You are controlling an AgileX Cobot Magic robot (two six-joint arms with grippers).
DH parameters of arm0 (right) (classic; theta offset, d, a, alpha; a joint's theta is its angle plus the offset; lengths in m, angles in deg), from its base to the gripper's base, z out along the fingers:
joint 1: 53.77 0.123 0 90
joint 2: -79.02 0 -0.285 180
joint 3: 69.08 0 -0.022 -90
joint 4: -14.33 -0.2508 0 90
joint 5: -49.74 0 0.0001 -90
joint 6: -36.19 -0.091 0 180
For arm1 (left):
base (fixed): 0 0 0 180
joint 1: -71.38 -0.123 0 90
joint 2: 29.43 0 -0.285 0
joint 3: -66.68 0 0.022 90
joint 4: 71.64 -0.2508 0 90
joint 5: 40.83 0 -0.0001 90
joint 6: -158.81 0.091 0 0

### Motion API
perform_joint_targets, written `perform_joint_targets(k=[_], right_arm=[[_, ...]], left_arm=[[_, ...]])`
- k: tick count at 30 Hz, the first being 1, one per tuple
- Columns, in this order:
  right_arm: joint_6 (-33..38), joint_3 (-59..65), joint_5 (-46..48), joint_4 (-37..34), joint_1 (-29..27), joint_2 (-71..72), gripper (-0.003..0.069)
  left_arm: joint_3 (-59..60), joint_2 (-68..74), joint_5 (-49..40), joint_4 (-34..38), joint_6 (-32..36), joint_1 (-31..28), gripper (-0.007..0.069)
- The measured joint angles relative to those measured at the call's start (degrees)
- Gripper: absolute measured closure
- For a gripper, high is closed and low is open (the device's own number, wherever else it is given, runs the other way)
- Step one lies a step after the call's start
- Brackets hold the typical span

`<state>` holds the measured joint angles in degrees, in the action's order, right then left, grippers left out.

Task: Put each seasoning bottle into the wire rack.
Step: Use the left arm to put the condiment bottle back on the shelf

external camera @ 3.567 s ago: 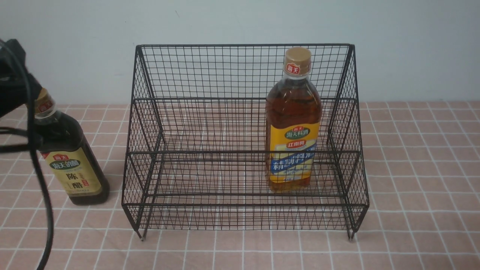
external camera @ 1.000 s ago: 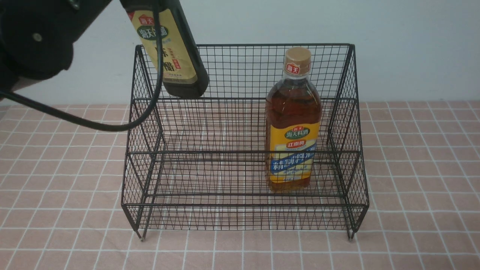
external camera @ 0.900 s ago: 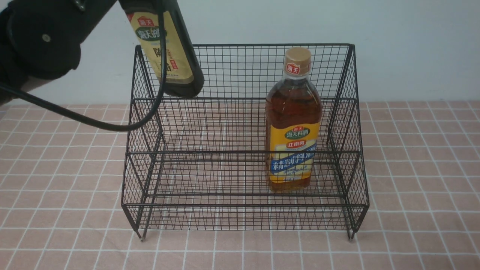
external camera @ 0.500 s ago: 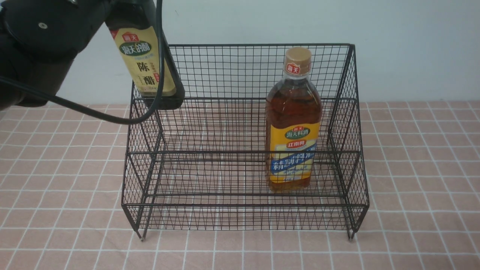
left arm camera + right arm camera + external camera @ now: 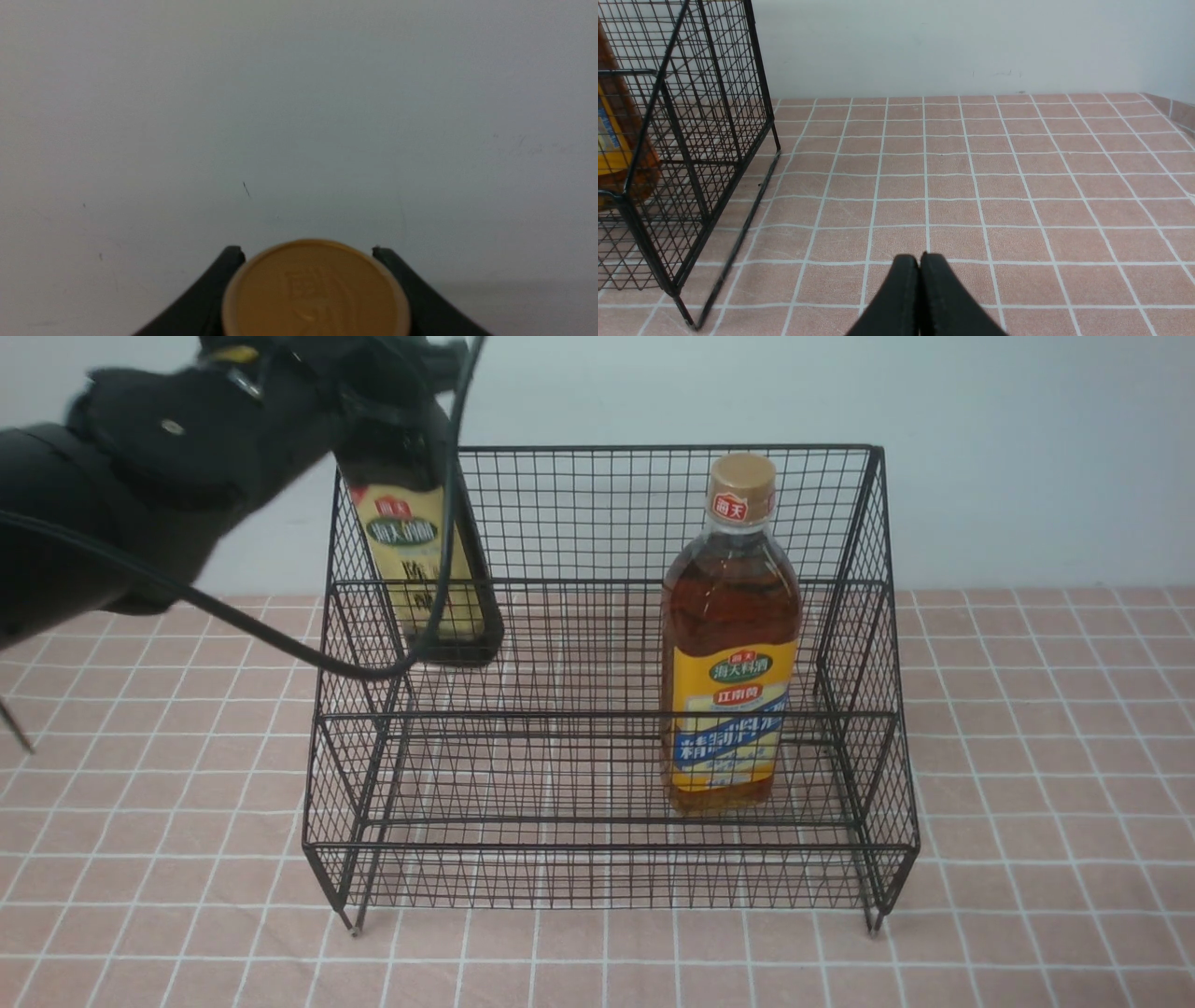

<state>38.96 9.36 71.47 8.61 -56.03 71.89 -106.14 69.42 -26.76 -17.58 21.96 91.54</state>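
Black wire mesh makes up the stepped wire rack (image 5: 607, 873), which stands on a pink checked tablecloth (image 5: 1027, 756) before a pale wall. The amber seasoning bottle (image 5: 731, 653), with its gold cap and yellow-and-blue label, stands upright inside the rack on the right side of the lower tier. The dark seasoning bottle (image 5: 415, 560), beige-labelled, hangs slightly tilted inside the rack's left rear, its base leaning toward the middle; whether that base touches the mesh cannot be told. The left gripper (image 5: 387, 401) clamps this bottle near its neck from above, and a black cable (image 5: 280, 639) loops across in front of it. In the left wrist view the two fingers (image 5: 219, 280) sit on either side of the bottle's gold cap (image 5: 315, 289). The right gripper (image 5: 920, 261) has its fingers pressed together with nothing between them, low over the tablecloth, off to the right of the rack.
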Motion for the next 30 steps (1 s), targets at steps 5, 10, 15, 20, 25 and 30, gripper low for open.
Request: perform_joint_targets(k=[5,10,15,20,25,30], right_arm=[[0.0,0.0,0.0,0.0,0.0,0.0,0.0673],[0.0,0.0,0.0,0.0,0.0,0.0,0.0673],[0.0,0.0,0.0,0.0,0.0,0.0,0.0673],[0.0,0.0,0.0,-0.1,0.0,0.0,0.0673],[0.0,0.0,0.0,-0.1,0.0,0.0,0.0673],[0.0,0.0,0.0,-0.1,0.0,0.0,0.0673]], left_arm=[[0.0,2.8,-0.8,0.1,0.0,0.0,0.0323],[0.0,4.2,-1.9,0.0,0.0,0.0,0.0323],[0.0,5.1,-2.2,0.0,0.9,0.0,0.0323],[-0.7,4.5,-3.1,-0.2,6.8,0.0,0.0249],[-0.9,1.5,-5.8,-0.3,11.6,0.0,0.0144],[-0.9,-5.6,-11.2,-0.4,12.1,0.0,0.0141]])
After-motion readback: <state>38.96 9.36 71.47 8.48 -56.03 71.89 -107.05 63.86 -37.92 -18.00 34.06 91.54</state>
